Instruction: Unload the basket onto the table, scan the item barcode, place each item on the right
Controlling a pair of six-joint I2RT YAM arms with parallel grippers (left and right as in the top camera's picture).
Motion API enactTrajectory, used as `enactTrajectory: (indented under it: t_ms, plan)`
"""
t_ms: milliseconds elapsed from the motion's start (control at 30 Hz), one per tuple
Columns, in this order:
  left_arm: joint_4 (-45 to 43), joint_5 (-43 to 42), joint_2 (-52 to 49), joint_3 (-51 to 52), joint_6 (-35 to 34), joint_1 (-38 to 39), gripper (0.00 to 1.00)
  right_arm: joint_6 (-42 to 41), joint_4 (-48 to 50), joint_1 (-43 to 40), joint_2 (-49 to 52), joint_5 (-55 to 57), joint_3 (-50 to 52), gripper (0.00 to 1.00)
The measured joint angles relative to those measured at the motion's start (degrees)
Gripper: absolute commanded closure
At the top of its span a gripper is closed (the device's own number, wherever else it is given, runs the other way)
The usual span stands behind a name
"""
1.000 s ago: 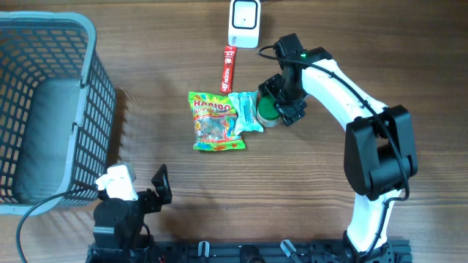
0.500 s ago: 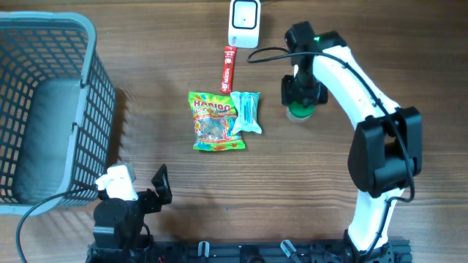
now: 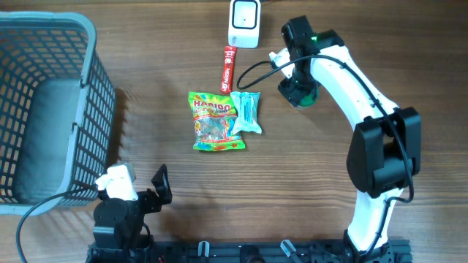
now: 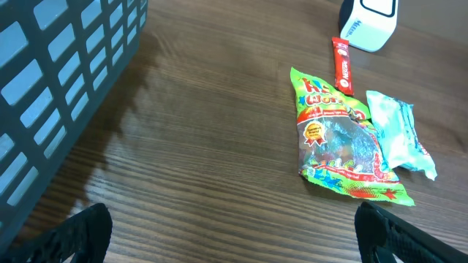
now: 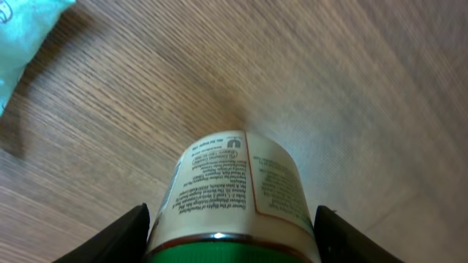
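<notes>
Clamped between the fingers of the right end effector: a small can, green end toward the wrist camera, with a white label of fine print wrapped round its body. Grasped from both sides, a finger pressed to each flank. From overhead, a green patch under the black wrist, just to the lower right of the white scanner and apart from it. Hard to tell whether raised off the wood or touching it.

Underneath, a brown wood-grain surface, matt, with the grain running side to side in the overhead view and filling every view to its edges.

Left of the can, apart from it, a small cluster:
- A red stick sachet just below the scanner.
- A pale teal packet below that, lying over the right edge of the next item.
- A green Haribo bag, flat, printed side up.

Far left, a grey-blue slatted basket standing on the surface — inside, its grey floor and lattice walls in sight.

At the near edge, beside the basket's corner, the left end effector — released, fingers spread wide, grasping nothing, pointed across open wood toward the Haribo bag. A black cable curling from its base toward the front edge.
</notes>
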State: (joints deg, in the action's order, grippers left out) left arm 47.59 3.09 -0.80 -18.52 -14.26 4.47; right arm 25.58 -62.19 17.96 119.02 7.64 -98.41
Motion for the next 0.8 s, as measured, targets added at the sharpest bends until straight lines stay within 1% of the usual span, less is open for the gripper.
enactTrajectory:
  t_ms: [33, 133, 167, 233, 267, 333, 367, 467, 567, 633, 700, 733, 800]
  plan:
    - [0.0, 0.0, 0.0, 0.0, 0.0, 0.0, 0.0, 2.4, 0.8, 0.0, 0.0, 0.0, 0.0, 0.36]
    - [0.0, 0.0, 0.0, 0.0, 0.0, 0.0, 0.0, 9.3, 1.4, 0.0, 0.0, 0.2, 0.0, 0.3]
    - [0.0, 0.0, 0.0, 0.0, 0.0, 0.0, 0.0, 11.8, 0.7, 0.0, 0.0, 0.1, 0.0, 0.29]
    - [0.0, 0.0, 0.0, 0.0, 0.0, 0.0, 0.0, 17.1, -2.1, 0.0, 0.0, 0.1, 0.0, 0.23]
    - [0.0, 0.0, 0.0, 0.0, 0.0, 0.0, 0.0, 18.8, -3.2, 0.0, 0.0, 0.1, 0.0, 0.16]
    - [0.0, 0.0, 0.0, 0.0, 0.0, 0.0, 0.0, 20.5, -3.5, 0.0, 0.0, -0.4, 0.0, 0.07]
    - [0.0, 0.0, 0.0, 0.0, 0.0, 0.0, 0.0, 21.1, -3.6, 0.0, 0.0, -0.8, 0.0, 0.0]
    - [0.0, 0.0, 0.0, 0.0, 0.0, 0.0, 0.0, 21.6, -3.8, 0.0, 0.0, -2.7, 0.0, 0.0]
    - [0.0, 0.0, 0.0, 0.0, 0.0, 0.0, 0.0, 19.1, -1.3, 0.9, 0.0, -3.2, -1.5, 0.0]
    - [0.0, 0.0, 0.0, 0.0, 0.0, 0.0, 0.0, 12.4, -0.2, 2.6, -0.4, -3.1, -7.6, 0.0]
    - [0.0, 0.0, 0.0, 0.0, 0.0, 0.0, 0.0, 3.0, -3.6, 3.8, -3.0, -3.1, -13.5, 0.0]
    - [0.0, 0.0, 0.0, 0.0, 0.0, 0.0, 0.0, -2.2, -5.7, 4.3, -6.6, -3.7, -15.2, 0.0]
    - [0.0, 0.0, 0.0, 0.0, 0.0, 0.0, 0.0, -8.4, -9.6, 4.2, -12.5, -8.5, -16.7, 0.0]
